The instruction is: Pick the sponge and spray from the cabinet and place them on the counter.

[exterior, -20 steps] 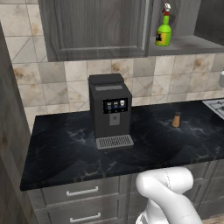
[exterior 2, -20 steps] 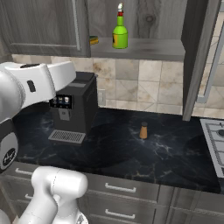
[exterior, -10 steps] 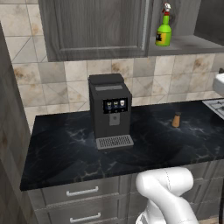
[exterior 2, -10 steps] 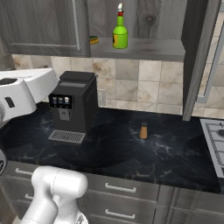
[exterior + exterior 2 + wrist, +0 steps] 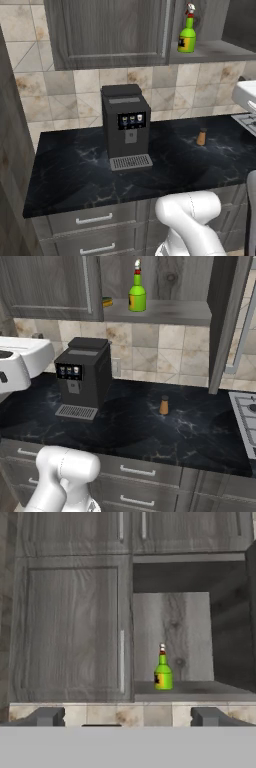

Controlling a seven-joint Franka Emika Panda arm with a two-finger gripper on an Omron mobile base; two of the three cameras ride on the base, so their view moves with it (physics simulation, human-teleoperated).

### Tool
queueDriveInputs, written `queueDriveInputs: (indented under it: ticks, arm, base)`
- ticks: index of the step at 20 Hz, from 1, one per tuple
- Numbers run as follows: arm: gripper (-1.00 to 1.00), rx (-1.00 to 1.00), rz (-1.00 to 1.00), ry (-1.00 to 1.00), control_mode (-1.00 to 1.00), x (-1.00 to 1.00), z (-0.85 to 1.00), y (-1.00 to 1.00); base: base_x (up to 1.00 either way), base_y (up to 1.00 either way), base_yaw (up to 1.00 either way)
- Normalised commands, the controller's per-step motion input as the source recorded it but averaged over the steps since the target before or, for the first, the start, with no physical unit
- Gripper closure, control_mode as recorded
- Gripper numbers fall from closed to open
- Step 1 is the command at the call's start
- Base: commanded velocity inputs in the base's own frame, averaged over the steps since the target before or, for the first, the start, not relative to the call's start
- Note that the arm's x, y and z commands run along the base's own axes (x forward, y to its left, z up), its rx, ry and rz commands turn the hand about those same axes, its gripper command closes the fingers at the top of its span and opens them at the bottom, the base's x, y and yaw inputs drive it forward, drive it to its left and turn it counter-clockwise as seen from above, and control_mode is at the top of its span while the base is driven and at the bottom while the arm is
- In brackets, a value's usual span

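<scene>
Change: white arm link has swung left off the coffee machine (image 5: 82, 378) in the right base view.
Gripper (image 5: 127, 717): jaws spread wide, empty, facing the cabinet (image 5: 75, 627).
Hand view: both fingertips (image 5: 47, 716) low, spray (image 5: 162, 671) upright between them on the open cabinet floor.
Right base view: sponge (image 5: 107, 301), yellow with green layer, left of the spray, partly behind the door edge.
Left base view: counter (image 5: 75, 175) carries the coffee machine and an orange-brown shaker (image 5: 201, 137).
Spray: green, yellow label, red-and-white nozzle.

Black coffee machine (image 5: 126, 126) stands upright against tiled backsplash (image 5: 55, 95); small orange-brown shaker (image 5: 201, 137) at its 3 o'clock, well apart.
</scene>
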Motion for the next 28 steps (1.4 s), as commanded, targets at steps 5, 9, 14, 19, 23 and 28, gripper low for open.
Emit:
queueDriveInputs:
  ticks: [5, 9, 14, 19, 23, 28]
  arm:
    - [-1.00, 0.00, 0.06, -0.11, -1.00, 0.00, 0.00, 0.36]
    - [-1.00, 0.00, 0.00, -0.06, -1.00, 0.07, 0.00, 0.26]
    - [-1.00, 0.02, 0.00, 0.00, -1.00, 0.23, 0.00, 0.04]
    - [-1.00, 0.08, 0.00, 0.00, -1.00, 0.28, 0.00, 0.00]
    - [-1.00, 0.07, 0.00, 0.00, -1.00, 0.26, 0.01, 0.00]
    - [-1.00, 0.00, 0.00, 0.00, -1.00, 0.13, 0.03, -0.09]
  base:
    - [0.00, 0.00, 0.00]
    - [0.00, 0.00, 0.00]
    - [0.00, 0.00, 0.00]
    - [0.00, 0.00, 0.00]
    - [0.00, 0.00, 0.00]
    - [0.00, 0.00, 0.00]
